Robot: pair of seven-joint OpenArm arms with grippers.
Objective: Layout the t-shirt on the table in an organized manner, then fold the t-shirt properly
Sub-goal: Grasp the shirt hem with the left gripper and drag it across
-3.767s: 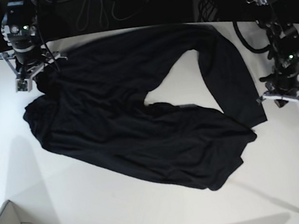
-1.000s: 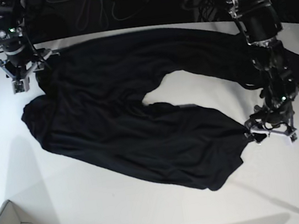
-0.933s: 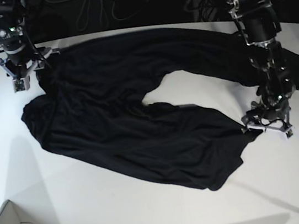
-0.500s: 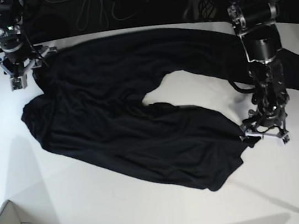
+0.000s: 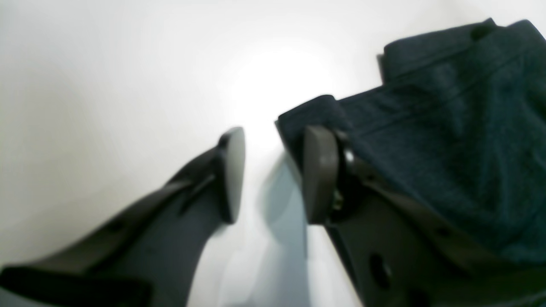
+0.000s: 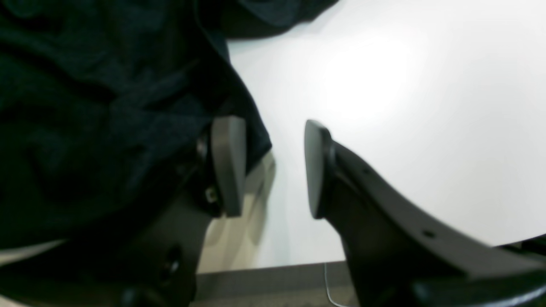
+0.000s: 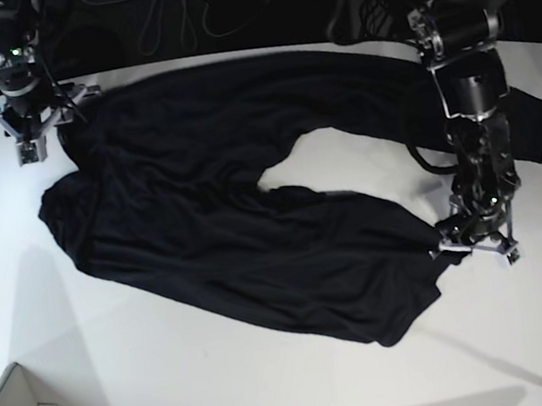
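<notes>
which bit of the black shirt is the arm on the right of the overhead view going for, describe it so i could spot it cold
Start from the white table and the black t-shirt spread over it. Follow the shirt's lower fold to its pointed end near the table's right edge, where the left gripper sits low. That tip is a hemmed corner lying flat beside one finger, with bare table between the open jaws.

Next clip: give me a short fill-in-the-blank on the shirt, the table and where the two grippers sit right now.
1. The only cloth on the white table is a t-shirt coloured ____.
2. In the left wrist view, the gap between the fingers of the left gripper shows only bare ____.
3. In the base view, the right gripper is at the shirt's far ____ corner.
4. The t-shirt lies ____, not folded.

Missing words: black; table; left; crumpled
</notes>
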